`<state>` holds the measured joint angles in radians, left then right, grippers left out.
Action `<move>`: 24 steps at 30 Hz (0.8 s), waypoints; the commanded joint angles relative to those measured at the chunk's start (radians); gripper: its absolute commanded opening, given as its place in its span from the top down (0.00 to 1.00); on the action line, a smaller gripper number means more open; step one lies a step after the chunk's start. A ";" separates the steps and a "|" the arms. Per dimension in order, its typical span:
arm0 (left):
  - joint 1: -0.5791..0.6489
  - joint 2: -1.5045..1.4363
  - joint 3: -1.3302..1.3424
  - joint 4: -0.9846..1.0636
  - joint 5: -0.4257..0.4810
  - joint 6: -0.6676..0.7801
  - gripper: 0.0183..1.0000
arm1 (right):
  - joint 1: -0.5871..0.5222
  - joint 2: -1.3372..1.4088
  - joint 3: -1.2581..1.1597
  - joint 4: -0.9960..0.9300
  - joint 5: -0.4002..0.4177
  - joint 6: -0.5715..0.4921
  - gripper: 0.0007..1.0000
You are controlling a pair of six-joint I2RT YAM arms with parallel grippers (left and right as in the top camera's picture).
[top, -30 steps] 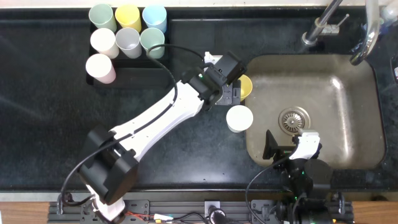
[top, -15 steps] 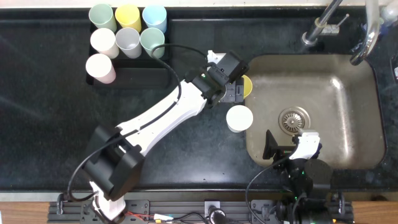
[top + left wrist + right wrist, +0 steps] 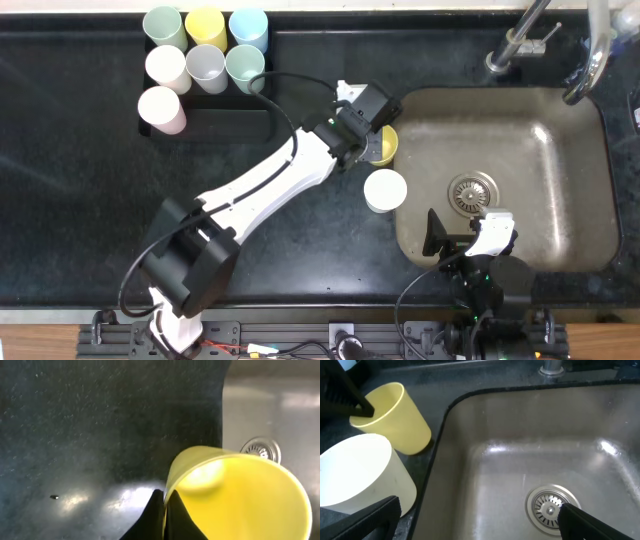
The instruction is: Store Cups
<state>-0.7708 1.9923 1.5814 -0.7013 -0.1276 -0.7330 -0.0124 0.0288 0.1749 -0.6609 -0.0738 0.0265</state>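
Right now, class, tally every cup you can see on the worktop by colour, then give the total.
Green cups: 2
Yellow cups: 2
White cups: 2
Blue cup: 1
Grey cup: 1
Pink cup: 1
Total: 9

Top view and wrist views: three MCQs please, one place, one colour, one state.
1. Where is the white cup? A on the counter beside the sink; B in the sink; C in the left gripper.
2. The left gripper's cup is: A blue; B yellow; C pink.
3. The right gripper is: A open; B shut on the white cup; C shut, empty.
1 A, it stands on dark counter by the rim. 2 B, the fingers pinch the yellow cup. 3 A, fingers wide apart.
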 commanded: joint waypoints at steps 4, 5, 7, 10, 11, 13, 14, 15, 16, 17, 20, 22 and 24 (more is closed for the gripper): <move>0.039 -0.039 0.025 -0.009 -0.034 -0.001 0.98 | 0.000 -0.005 -0.015 -0.016 -0.004 0.003 0.00; 0.055 -0.068 0.025 -0.017 -0.041 -0.001 0.98 | 0.000 -0.005 -0.015 -0.016 -0.004 0.003 0.00; 0.098 -0.131 0.025 -0.036 -0.042 -0.001 0.98 | 0.000 -0.005 -0.015 -0.016 -0.004 0.003 0.00; 0.184 -0.243 0.025 -0.086 -0.034 -0.001 0.98 | 0.000 -0.005 -0.015 -0.016 -0.004 0.003 0.00; 0.216 -0.278 0.025 -0.111 -0.031 -0.002 0.98 | 0.000 -0.005 -0.015 -0.016 -0.004 0.003 0.00; 0.293 -0.345 0.025 -0.183 -0.031 -0.027 0.98 | 0.000 -0.005 -0.015 -0.016 -0.004 0.003 0.00; 0.339 -0.375 0.024 -0.230 -0.031 -0.046 0.98 | 0.000 -0.005 -0.015 -0.016 -0.004 0.003 0.00; 0.380 -0.394 0.024 -0.274 -0.031 -0.064 0.98 | 0.000 -0.005 -0.015 -0.016 -0.004 0.003 0.00; 0.430 -0.410 0.024 -0.328 -0.031 -0.085 0.98 | 0.000 -0.005 -0.015 -0.016 -0.004 0.003 0.00; 0.472 -0.418 0.024 -0.372 -0.031 -0.099 0.98 | 0.000 -0.005 -0.015 -0.016 -0.004 0.003 0.00; 0.600 -0.412 0.006 -0.462 -0.019 -0.134 0.98 | 0.000 -0.005 -0.015 -0.016 -0.004 0.003 0.00; 0.660 -0.391 -0.023 -0.460 0.000 -0.133 0.98 | 0.000 -0.005 -0.015 -0.016 -0.004 0.003 0.00; 0.698 -0.361 -0.028 -0.462 -0.005 -0.133 0.98 | 0.000 -0.005 -0.015 -0.016 -0.004 0.003 0.00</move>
<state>-0.1078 1.5799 1.5814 -1.1572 -0.1490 -0.8349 -0.0124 0.0288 0.1749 -0.6609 -0.0742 0.0261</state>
